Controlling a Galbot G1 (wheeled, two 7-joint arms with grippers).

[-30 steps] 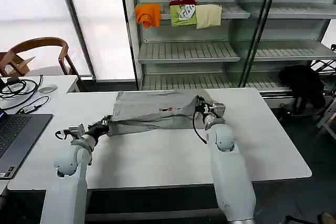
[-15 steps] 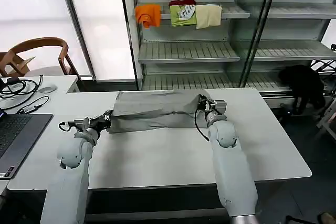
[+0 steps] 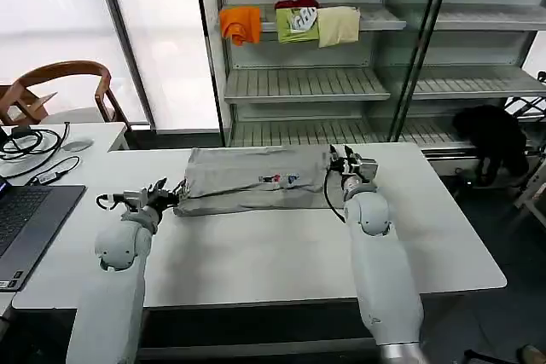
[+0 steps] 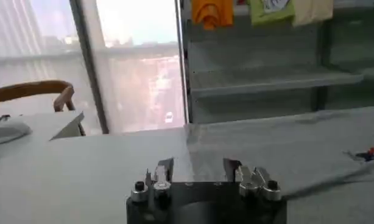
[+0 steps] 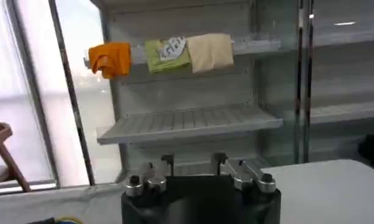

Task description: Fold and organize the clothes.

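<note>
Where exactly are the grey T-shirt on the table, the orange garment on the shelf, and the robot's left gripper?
Light grey soft T-shirt point(image 3: 247, 178): head view, middle of its flat fabric.
Orange folded garment point(image 3: 240, 23): head view, its hanging front.
Left gripper point(image 3: 173, 194): head view, between its fingertips at the shirt's edge.

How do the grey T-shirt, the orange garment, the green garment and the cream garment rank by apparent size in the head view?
1. Grey T-shirt, though it lies nearer the camera.
2-4. Orange garment, green garment, cream garment: too alike to rank.
</note>
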